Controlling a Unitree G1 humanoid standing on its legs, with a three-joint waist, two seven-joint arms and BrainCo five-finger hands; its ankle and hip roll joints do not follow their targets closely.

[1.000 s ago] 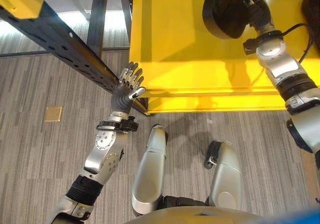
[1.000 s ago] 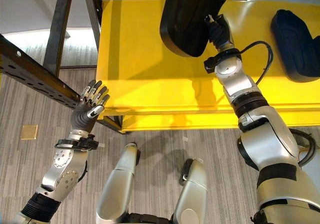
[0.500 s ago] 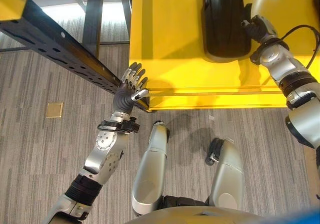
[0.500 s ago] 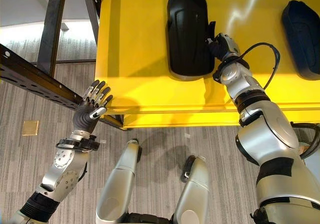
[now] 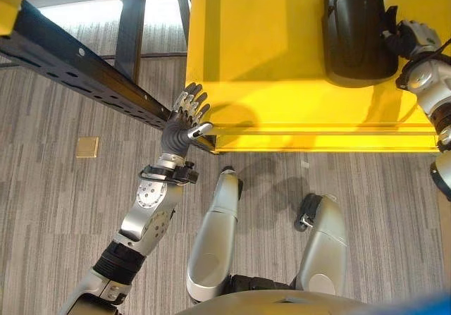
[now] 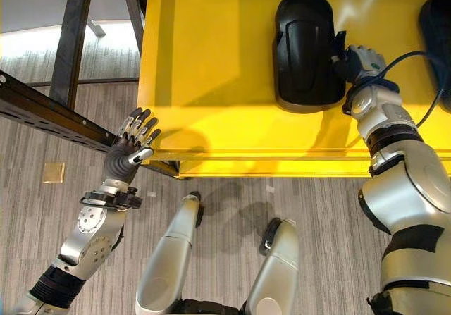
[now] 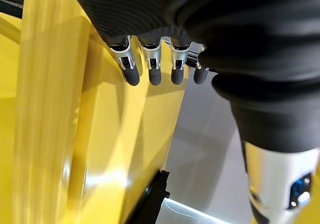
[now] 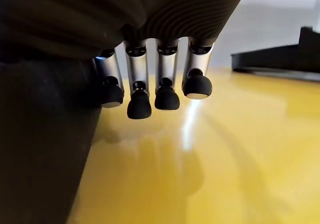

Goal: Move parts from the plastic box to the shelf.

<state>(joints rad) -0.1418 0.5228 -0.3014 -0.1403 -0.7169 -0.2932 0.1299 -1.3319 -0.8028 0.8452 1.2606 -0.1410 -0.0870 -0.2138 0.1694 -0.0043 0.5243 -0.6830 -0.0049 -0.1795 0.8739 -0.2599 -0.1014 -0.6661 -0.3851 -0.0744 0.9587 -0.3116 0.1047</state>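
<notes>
A black moulded part (image 6: pixel 306 47) lies flat on the yellow shelf (image 5: pixel 254 61), toward its right. My right hand (image 6: pixel 359 58) is against the part's right edge, fingers (image 8: pixel 150 93) curled, with the dark part close beside them above the yellow surface. Off to the left, my left hand (image 5: pixel 182 121) is raised by the shelf's front left corner, fingers (image 7: pixel 150 68) straight and spread, holding nothing.
A second black part (image 6: pixel 437 19) lies at the shelf's right end. A black perforated beam (image 5: pixel 84 68) runs diagonally past my left hand, and a dark upright post (image 5: pixel 130 19) stands behind it. A small tan square (image 5: pixel 87 146) lies on the grey floor.
My right hand brought the black part down from a raised, tilted hold to lie flat on the shelf, further right. The left hand kept its pose; the camera shifted slightly.
</notes>
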